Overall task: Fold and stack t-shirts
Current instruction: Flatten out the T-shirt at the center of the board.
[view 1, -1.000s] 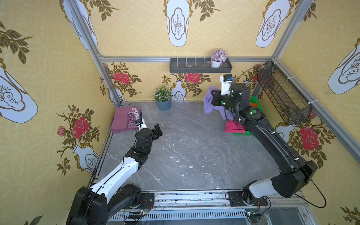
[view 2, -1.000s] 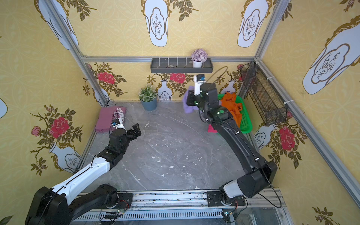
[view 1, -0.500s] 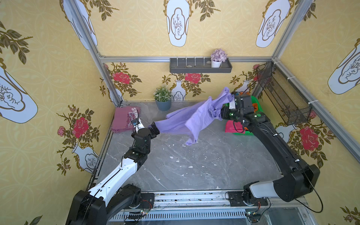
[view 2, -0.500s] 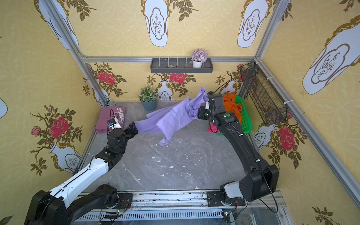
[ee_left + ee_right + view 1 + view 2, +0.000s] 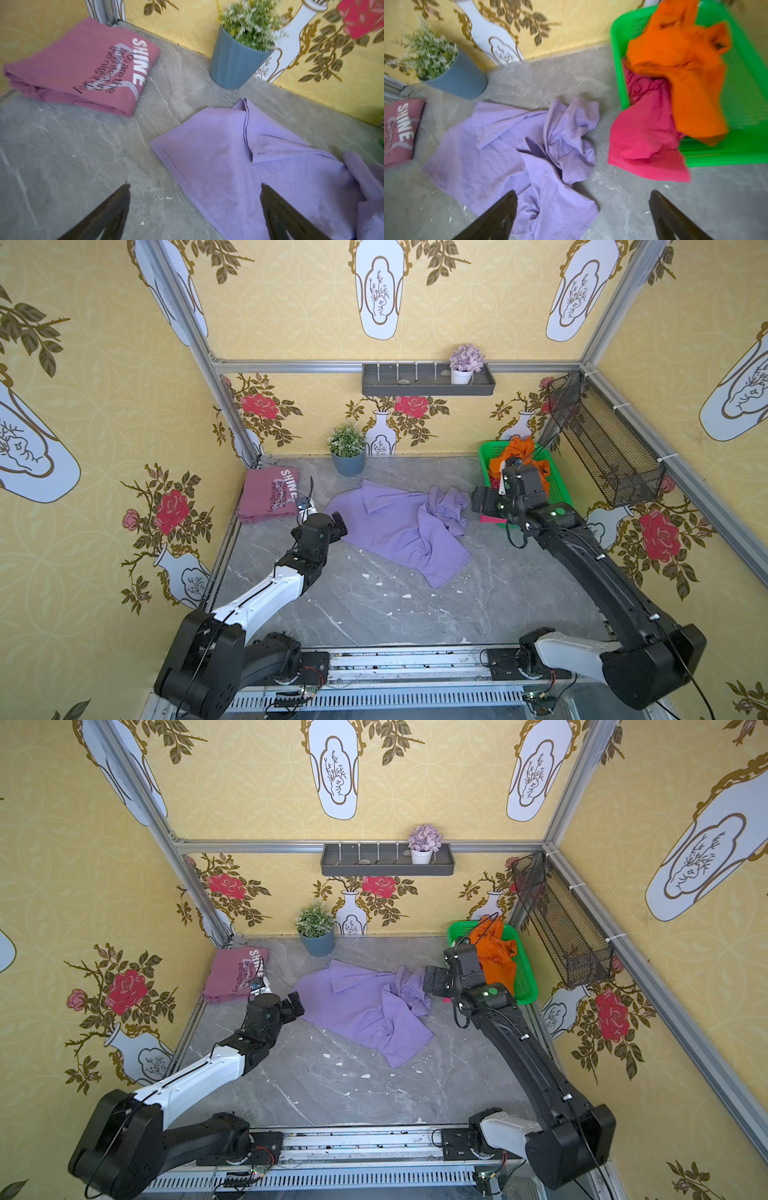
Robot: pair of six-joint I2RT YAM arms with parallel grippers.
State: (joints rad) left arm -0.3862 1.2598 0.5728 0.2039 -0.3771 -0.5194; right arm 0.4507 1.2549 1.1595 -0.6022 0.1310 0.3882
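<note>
Both pincers stand spread and empty: the left gripper (image 5: pixel 194 187) just beside the flat corner of the lavender t-shirt (image 5: pixel 399 526), the right gripper (image 5: pixel 583 193) near its bunched end. It lies crumpled mid-table; light and limp, probably best pinched at hem corners. Farther back, the mauve t-shirt (image 5: pixel 266 499) sits folded in the left corner; the orange t-shirt (image 5: pixel 515 450) fills the green basket (image 5: pixel 484 452), the magenta t-shirt (image 5: pixel 643 145) spilling over its rim

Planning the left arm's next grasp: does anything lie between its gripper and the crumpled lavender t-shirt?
Nothing visible. The left gripper, jaws open, is at the edge of the lavender cotton t-shirt, one jaw over cloth, one over the grey marbled table.
</note>
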